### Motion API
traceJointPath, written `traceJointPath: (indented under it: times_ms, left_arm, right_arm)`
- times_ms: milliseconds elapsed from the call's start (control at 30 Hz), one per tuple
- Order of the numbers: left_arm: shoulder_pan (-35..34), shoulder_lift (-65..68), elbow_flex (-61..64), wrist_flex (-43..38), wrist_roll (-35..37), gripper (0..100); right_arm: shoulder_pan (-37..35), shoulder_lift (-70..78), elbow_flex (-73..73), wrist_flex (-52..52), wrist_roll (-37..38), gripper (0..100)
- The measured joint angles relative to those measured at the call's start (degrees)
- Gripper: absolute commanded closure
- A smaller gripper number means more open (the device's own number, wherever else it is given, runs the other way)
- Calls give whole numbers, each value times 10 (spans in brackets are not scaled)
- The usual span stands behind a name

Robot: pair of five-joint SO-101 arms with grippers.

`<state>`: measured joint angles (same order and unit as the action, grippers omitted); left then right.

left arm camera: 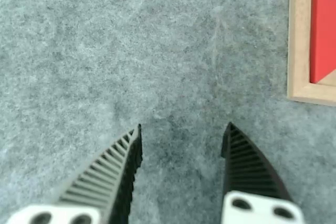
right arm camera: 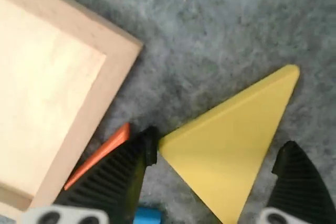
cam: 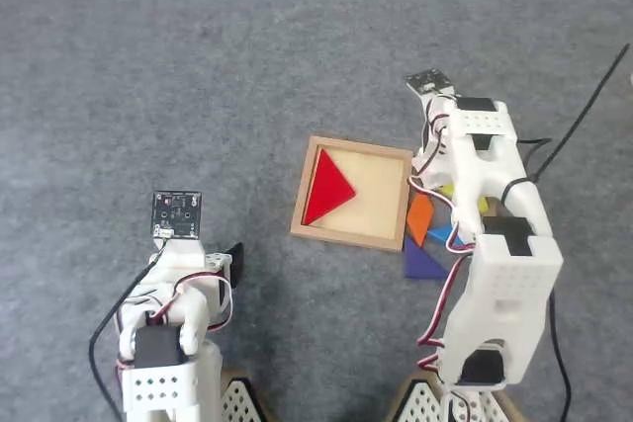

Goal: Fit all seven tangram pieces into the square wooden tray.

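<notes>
Tray: one square light wooden tray [cam: 361, 147] is lying about mid-worktop on the grey felt worktop [cam: 198, 96].
Inside it: one flat red triangle [cam: 326, 187] is sitting against the rim on the left arm's side.
Loose pieces: four are lying beside the tray's opposite rim, namely a yellow triangle [right arm camera: 236, 145], an orange piece [cam: 420, 216], a blue piece [cam: 441, 234] and a purple piece [cam: 423, 262].
Right gripper [right arm camera: 220, 150]: it is hanging spread wide, jaws standing either side of the yellow triangle, not clamping it.
Left gripper [left arm camera: 181, 150]: it is hovering released over bare felt, off the tray's near corner.

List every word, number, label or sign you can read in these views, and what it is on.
None can be read.
On the circuit board at the left arm's wrist: only specks, too small to read.
On the wooden tray, red triangle and yellow triangle: plain surfaces, no print.
</notes>
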<state>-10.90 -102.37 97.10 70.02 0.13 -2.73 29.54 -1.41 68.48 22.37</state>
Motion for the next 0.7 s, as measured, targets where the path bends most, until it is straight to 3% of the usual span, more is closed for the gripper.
traceJointPath:
  times_ms: [433, 700]
  left_arm:
    - [0, 0, 0, 0, 0, 760]
    - [0, 0, 0, 0, 0, 760]
  right_arm:
    - [0, 4, -11, 0, 9, 651]
    - [5, 4, -11, -4, 10, 913]
